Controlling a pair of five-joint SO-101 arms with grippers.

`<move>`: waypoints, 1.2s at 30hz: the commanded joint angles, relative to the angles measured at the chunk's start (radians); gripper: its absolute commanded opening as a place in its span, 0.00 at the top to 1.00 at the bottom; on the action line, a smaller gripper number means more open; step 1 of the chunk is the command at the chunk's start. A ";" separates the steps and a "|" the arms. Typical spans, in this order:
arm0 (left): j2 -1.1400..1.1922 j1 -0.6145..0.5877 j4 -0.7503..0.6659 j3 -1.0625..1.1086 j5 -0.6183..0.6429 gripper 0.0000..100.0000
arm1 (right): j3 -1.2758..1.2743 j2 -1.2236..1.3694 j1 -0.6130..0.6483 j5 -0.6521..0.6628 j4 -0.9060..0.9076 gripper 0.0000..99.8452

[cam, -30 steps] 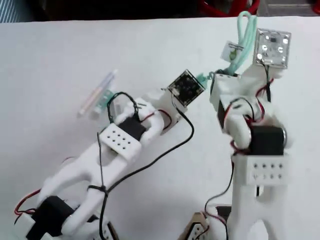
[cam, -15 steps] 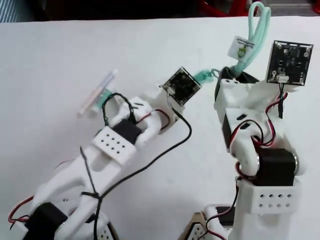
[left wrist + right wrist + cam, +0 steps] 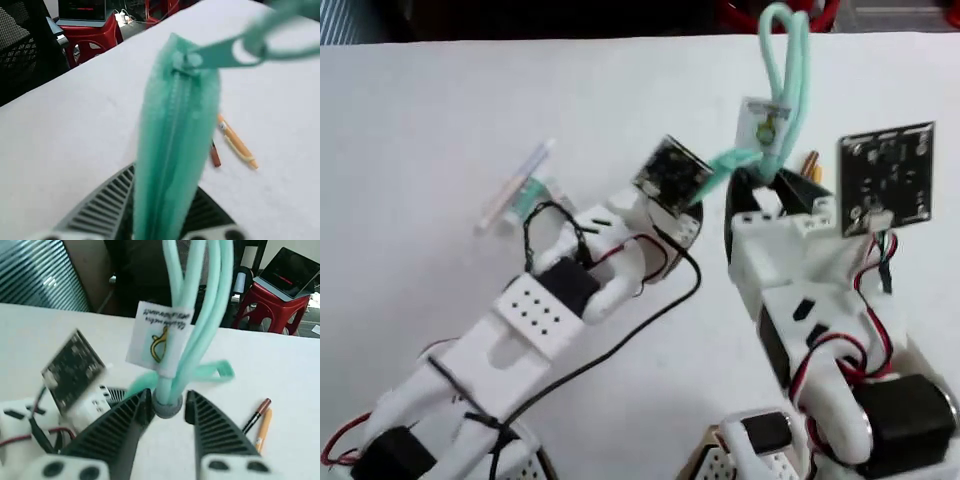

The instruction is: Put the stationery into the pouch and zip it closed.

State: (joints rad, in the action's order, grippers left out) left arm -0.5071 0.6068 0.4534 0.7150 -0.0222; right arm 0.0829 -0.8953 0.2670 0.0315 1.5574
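A mint-green pouch point(image 3: 175, 140) stands on edge between the jaws of my left gripper point(image 3: 167, 202), which is shut on it. Its zipper pull point(image 3: 220, 52) sits at the far end of the zip, tied to a mint cord loop point(image 3: 782, 60) with a white tag point(image 3: 763, 125). My right gripper point(image 3: 167, 402) is shut on the grey bead at the cord's base, and the loop rises above it. An orange pen point(image 3: 236, 142) and a brown pencil point(image 3: 215, 154) lie on the table beyond the pouch, beside the right gripper point(image 3: 765, 185). A clear and green stationery piece point(image 3: 515, 190) lies left of the left arm.
The white table point(image 3: 440, 90) stretches wide at the back left. The left arm's camera board point(image 3: 670, 175) sits close to the right gripper. Red stools and a black chair stand beyond the far edge.
The right gripper has drawn toward the front and left with the cord, carrying the loop and tag leftward. The left arm has shifted slightly left and toward the front, still on the pouch.
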 commanded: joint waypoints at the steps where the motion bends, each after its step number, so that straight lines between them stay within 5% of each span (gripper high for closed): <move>1: -0.142 -0.035 -0.003 -0.006 0.120 0.98 | 0.038 -0.033 -0.045 0.061 0.133 0.81; 10: -0.252 -0.108 -0.157 0.172 0.163 0.98 | -0.120 -0.111 -0.357 0.333 0.154 0.82; 18: -0.410 -0.001 -0.018 0.204 0.155 0.98 | -0.272 -0.097 -0.444 0.279 -0.053 0.82; 23: -0.572 0.096 0.043 0.295 -0.028 0.98 | -0.301 0.085 -0.530 0.265 -0.162 0.82; 31: -0.690 -0.024 -0.474 0.569 -0.038 0.98 | -0.120 0.567 -0.547 0.175 -0.147 0.82; 36: -0.572 -0.071 -0.531 0.577 -0.029 0.98 | -0.091 0.808 -0.541 0.112 -0.151 0.82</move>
State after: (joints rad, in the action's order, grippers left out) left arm -1.1500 0.5623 -0.0069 1.2919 -0.0529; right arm -0.0598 -0.1880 -0.2685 0.1726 1.4101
